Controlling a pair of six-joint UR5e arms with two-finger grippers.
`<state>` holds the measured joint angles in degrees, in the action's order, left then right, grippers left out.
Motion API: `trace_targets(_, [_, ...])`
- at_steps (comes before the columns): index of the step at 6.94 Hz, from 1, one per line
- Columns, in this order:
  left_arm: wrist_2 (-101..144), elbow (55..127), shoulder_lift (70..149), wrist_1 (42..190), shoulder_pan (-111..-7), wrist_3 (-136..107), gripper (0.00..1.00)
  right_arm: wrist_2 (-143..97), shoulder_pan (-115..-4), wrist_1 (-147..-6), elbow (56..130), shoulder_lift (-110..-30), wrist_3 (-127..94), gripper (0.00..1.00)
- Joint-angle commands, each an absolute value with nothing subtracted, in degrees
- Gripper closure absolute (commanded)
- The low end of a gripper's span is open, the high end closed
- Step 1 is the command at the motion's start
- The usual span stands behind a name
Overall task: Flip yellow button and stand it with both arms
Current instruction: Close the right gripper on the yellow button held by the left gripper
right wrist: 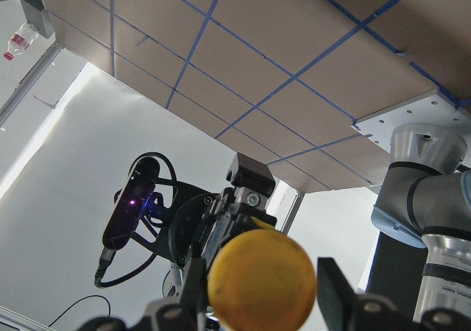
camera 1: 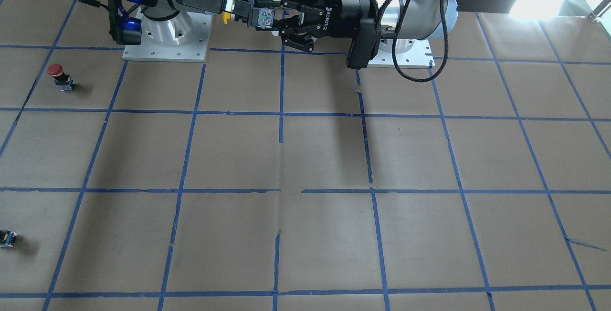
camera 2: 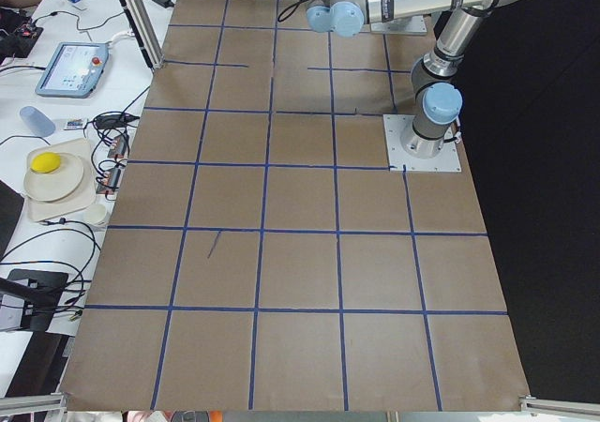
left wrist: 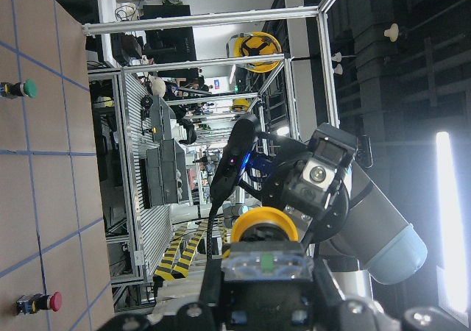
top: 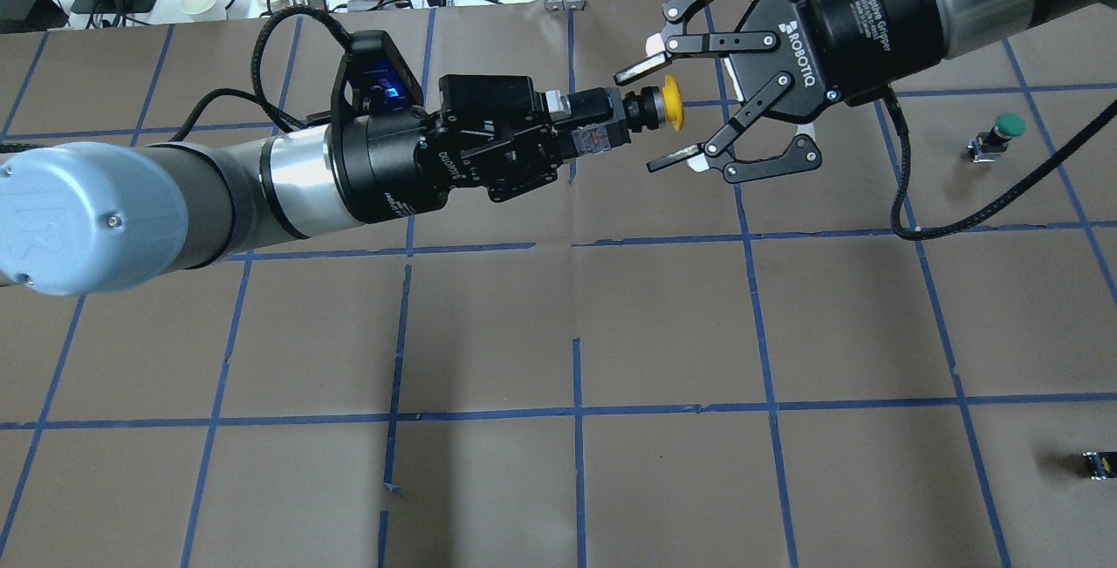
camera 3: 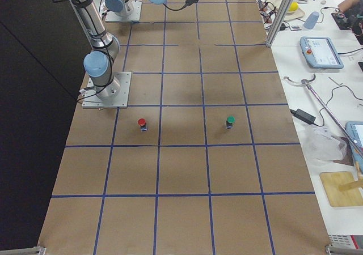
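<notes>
The yellow button [top: 672,103] is held level in the air above the far middle of the table. My left gripper [top: 598,127] is shut on its black-and-grey body, with the yellow cap pointing at my right gripper [top: 656,114]. The right gripper is open, with one fingertip [top: 635,71] on each side of the cap and gaps showing. In the right wrist view the cap [right wrist: 261,283] fills the space between the open fingers [right wrist: 335,283]. In the left wrist view the button [left wrist: 265,228] sits between my fingers, with the right gripper behind it. In the front view the body [camera 1: 264,16] shows between the two grippers.
A red-capped button [camera 1: 56,71] stands on the table on my right side, and a green-capped button [top: 1003,127] stands farther out. The arm base plates [camera 1: 164,50] sit at the table's back.
</notes>
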<state>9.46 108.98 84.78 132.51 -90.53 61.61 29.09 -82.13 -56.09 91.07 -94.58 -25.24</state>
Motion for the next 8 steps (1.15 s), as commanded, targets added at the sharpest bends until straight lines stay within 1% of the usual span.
trace_targets(1, [9.5,109.0,84.7,132.5,-90.6,61.6,0.84,29.4,-82.2,-56.8,90.9,-94.3,-25.1,0.83])
trace_targets(2, [9.1,108.9,84.7,132.5,-90.6,61.6,0.82,29.4,-82.2,-56.8,90.6,-94.4,-25.1,0.83])
trace_targets(3, [8.3,108.8,84.9,132.3,-90.6,61.6,0.36,29.4,-82.2,-57.0,90.5,-94.3,-25.1,0.83])
trace_targets(4, [6.1,108.5,85.0,132.0,-90.6,61.5,0.00,29.4,-82.2,-57.3,90.5,-94.3,-25.1,0.83])
trace_targets(6, [5.7,107.2,84.9,132.0,-90.4,60.2,0.00,29.6,-81.8,-58.1,90.4,-94.4,-25.0,0.83])
trace_targets(7, [2.0,104.9,84.9,132.1,-89.5,60.1,0.00,32.8,-81.4,-61.4,90.4,-94.5,-24.6,0.83])
trace_targets(8, [-4.2,101.8,85.0,131.9,-88.3,58.3,0.00,40.4,-80.8,-67.7,91.0,-94.4,-22.4,0.83])
